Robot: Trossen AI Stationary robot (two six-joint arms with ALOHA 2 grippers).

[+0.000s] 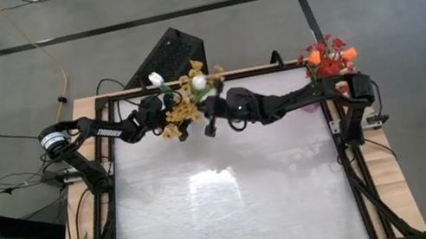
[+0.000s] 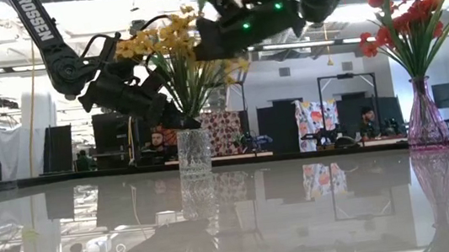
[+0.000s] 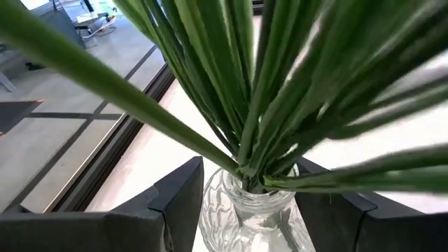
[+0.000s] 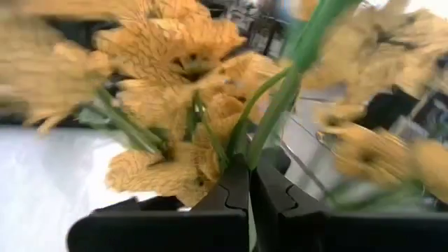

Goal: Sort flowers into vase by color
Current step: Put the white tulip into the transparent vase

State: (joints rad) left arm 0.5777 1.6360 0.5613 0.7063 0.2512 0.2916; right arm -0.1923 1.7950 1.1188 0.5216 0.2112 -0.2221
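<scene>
Fingers of the right gripper (image 4: 248, 192) pinch a green stem (image 4: 276, 112) among the yellow flowers (image 1: 184, 107) above the clear vase (image 2: 194, 152). Left gripper (image 3: 248, 210) stands spread either side of that vase's neck. Red and orange flowers (image 2: 415, 11) fill the pink vase (image 2: 421, 125) at the table's far right corner.
</scene>
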